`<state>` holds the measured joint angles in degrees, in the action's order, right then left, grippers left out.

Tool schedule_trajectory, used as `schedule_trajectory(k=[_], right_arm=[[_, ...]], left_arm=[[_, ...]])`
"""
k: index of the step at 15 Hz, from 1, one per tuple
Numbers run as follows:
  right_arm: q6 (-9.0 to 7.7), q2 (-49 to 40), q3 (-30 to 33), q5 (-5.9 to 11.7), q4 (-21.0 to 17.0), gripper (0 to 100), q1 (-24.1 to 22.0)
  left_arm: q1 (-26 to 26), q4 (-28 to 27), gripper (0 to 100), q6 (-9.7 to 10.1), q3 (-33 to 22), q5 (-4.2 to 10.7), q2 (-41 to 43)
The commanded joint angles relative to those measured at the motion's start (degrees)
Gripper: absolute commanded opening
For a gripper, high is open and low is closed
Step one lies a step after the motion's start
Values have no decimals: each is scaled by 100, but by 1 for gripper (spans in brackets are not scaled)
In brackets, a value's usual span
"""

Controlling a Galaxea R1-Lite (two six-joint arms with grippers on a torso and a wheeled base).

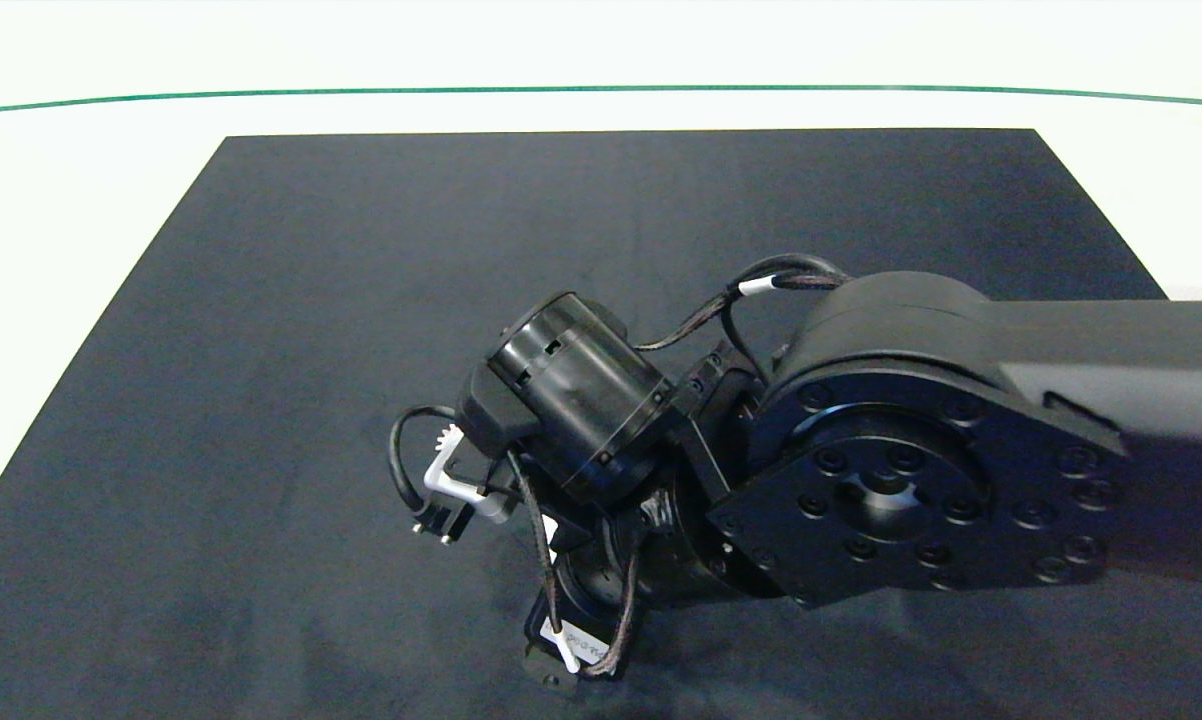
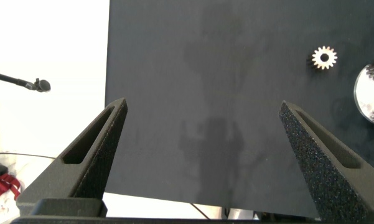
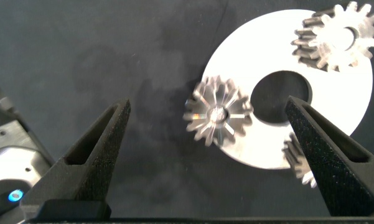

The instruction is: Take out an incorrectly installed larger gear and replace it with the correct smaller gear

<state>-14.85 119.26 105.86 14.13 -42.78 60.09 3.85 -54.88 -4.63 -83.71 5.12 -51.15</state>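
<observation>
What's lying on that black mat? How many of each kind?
Silver gears: 4, three at the plate and one loose on the black mat
Round silver plate with a centre hole: 1
Total: 5

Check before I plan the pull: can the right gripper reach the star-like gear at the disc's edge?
Probably yes: the right gripper hangs open over the star-like gear, which sits between its fingers with nothing covering it. The left gripper is parked open over bare mat.
</observation>
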Motion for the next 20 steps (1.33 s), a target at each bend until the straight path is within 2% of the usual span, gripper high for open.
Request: schedule_trajectory(k=[1,2,4,8,11,15,20], right_arm=[[-27,124,22,143,-47,100,-15],[-27,124,13,213,-55,100,-23],[-18,133,-22,222,-64,100,-32],[-9,229,-13,222,-319,97,-23],[-1,326,5,239,-319,89,-85],[-9,431,40,398,-310,82,-173],[-1,423,84,406,-301,71,-164]], left_arm=[[1,-31,100,-3,4,7,9],[1,-31,100,-3,4,7,9],[10,-23,100,-3,-5,7,9],[10,-14,100,-3,-5,7,9],[10,-14,100,-3,-5,7,18],[-7,-23,100,-3,-5,7,26],[-7,-23,100,-3,4,7,26]])
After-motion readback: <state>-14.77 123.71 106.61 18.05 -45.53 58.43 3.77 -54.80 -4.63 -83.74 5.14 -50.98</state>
